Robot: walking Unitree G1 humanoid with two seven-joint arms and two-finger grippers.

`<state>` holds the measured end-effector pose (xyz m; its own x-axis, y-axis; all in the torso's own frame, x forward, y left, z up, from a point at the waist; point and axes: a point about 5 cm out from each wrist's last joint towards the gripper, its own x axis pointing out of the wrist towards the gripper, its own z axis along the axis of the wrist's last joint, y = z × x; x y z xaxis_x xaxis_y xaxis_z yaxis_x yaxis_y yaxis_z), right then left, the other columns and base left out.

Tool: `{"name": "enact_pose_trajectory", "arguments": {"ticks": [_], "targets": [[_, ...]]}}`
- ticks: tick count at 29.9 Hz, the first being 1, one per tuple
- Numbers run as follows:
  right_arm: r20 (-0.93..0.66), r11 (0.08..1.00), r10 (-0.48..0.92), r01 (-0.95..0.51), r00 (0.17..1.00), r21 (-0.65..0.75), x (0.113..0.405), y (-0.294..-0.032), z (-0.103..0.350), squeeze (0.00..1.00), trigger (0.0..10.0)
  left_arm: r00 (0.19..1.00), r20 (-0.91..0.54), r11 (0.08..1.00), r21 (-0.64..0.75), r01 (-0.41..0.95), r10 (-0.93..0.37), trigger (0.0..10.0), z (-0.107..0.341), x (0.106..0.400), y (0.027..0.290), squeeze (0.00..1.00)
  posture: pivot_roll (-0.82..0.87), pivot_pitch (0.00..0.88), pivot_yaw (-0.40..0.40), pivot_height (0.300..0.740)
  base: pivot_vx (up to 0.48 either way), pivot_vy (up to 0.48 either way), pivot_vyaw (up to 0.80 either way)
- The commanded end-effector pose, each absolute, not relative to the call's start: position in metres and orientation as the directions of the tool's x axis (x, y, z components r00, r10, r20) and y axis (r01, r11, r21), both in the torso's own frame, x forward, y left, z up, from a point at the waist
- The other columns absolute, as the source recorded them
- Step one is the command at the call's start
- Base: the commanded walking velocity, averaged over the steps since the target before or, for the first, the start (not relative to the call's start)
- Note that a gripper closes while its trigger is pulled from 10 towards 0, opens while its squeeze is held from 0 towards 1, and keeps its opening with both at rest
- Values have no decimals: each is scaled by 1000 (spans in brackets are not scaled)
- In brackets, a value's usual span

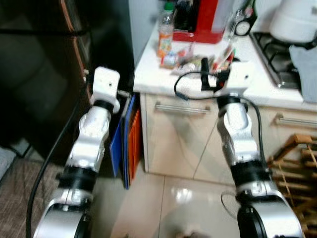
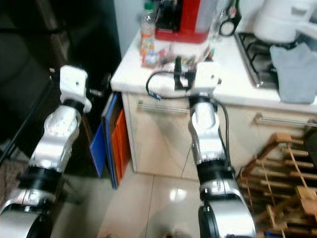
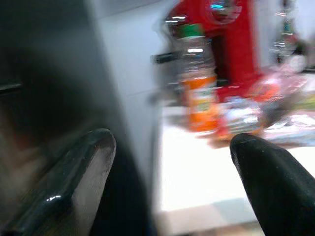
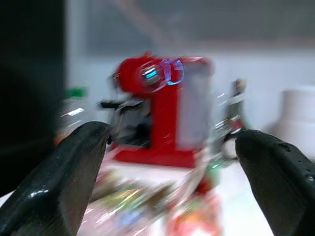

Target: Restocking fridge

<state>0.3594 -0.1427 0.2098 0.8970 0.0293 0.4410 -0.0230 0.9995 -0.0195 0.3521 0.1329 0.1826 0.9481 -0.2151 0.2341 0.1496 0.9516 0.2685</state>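
Observation:
A clear bottle [image 1: 166, 32] with an orange label and a green cap stands on the white counter [image 1: 153, 74], close to its left corner. Several shiny snack packets [image 1: 190, 59] lie beside it. The dark fridge [image 1: 44, 74] fills the left side, its door shut. My left gripper [image 3: 172, 167] is open and empty, raised by the fridge's side wall and facing the bottle [image 3: 197, 78]. At the counter's front edge my right gripper [image 4: 172, 172] is open and empty too, looking over the packets toward the red coffee machine [image 4: 162, 113].
The red coffee machine [image 1: 203, 20] stands at the back of the counter. A gas hob [image 1: 280, 54], a white appliance [image 1: 297, 20] and a grey cloth [image 1: 304, 64] are at the right. Blue and orange boards [image 1: 129, 144] lean between fridge and cabinet. A wooden rack [image 1: 297, 168] stands on the floor at right.

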Motion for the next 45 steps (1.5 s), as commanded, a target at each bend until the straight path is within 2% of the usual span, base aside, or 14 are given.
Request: {"name": "enact_pose_trajectory", "arguments": {"ticks": [1, 4, 9, 14, 17, 30, 34, 40, 45], "targets": [[536, 998, 60, -55, 842, -25, 359, -132, 239, 0, 10000, 939, 272, 945, 301, 125, -211, 10000, 193, 352, 138, 0, -11, 0, 18, 740, 480, 0, 0], [627, 1000, 29, -27, 778, -14, 357, -136, 274, 0, 10000, 937, 273, 943, 307, 131, -219, 10000, 192, 352, 137, 0, -8, 0, 21, 740, 480, 0, 0], [654, 999, -22, 40, 756, -13, 358, -149, 287, 0, 10000, 914, 311, 939, 302, 164, -260, 10000, 199, 349, 131, 0, -6, 0, 20, 740, 342, 0, 0], [591, 998, -40, 66, 805, -22, 362, -153, 275, 0, 10000, 903, 336, 942, 290, 169, -266, 10000, 204, 349, 129, 0, -8, 0, 21, 740, 0, 0, -307], [598, 998, -45, 68, 800, -16, 359, -153, 272, 0, 10000, 901, 340, 943, 283, 176, -270, 10000, 204, 348, 128, 0, -14, 0, 23, 740, 0, 0, -679], [579, 997, -62, 78, 813, -1, 358, -153, 264, 0, 10000, 904, 319, 938, 285, 196, -286, 10000, 200, 347, 127, 0, -16, 0, 25, 740, 0, 0, 0], [476, 997, -71, 49, 877, 58, 369, -153, 249, 0, 10000, 911, 296, 931, 308, 196, -289, 10000, 197, 349, 127, 0, -16, 0, 27, 740, 0, 0, 0], [444, 997, -82, 68, 892, 47, 375, -155, 245, 0, 10000, 894, 321, 931, 291, 219, -311, 10000, 201, 346, 126, 0, -10, 0, 23, 740, 0, 0, 0], [405, 996, -91, 73, 910, 59, 384, -156, 242, 0, 10000, 856, 368, 915, 313, 254, -363, 10000, 210, 342, 119, 0, 12, 0, 6, 740, 480, 0, 0]]}}
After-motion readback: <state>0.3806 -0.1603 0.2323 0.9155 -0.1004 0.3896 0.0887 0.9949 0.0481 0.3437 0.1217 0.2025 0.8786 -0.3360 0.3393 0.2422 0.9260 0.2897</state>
